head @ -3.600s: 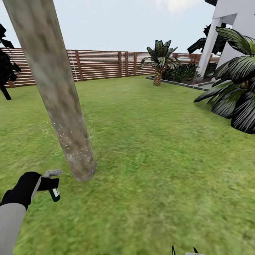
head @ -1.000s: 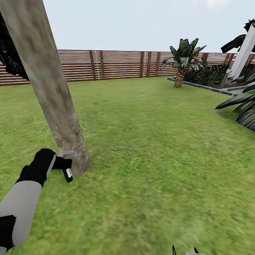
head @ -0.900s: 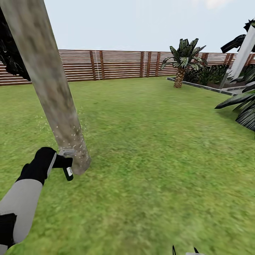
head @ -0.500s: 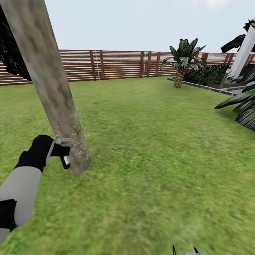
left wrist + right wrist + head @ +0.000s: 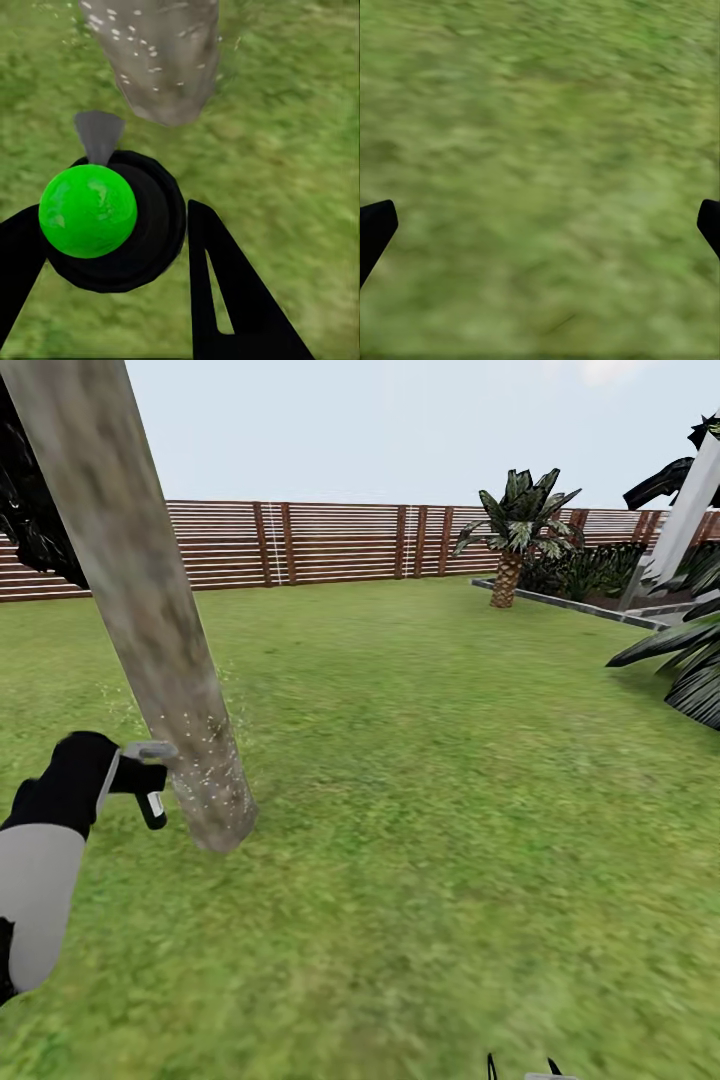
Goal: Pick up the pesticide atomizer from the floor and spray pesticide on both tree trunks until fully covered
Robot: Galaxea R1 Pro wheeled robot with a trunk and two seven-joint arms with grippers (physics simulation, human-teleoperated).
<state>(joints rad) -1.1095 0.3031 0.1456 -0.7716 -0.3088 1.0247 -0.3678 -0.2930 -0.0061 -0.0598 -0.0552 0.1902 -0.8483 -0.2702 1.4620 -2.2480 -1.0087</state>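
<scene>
Gripping white-labelled atomizer (image 5: 152,792), text unreadable.

Left arm (image 5: 35,890) extended forward, left tool (image 5: 125,775) clamped closed, right tool (image 5: 540,225) fingers spread wide

The tree trunk (image 5: 150,610) is running off the frame toward 12 o'clock, crown unseen. The right gripper (image 5: 520,1068) is showing only two fingertips at 6 o'clock.

Bright, even daylight without hard shadows; grass (image 5: 540,165) renders smeared and soft in both wrist views.
</scene>
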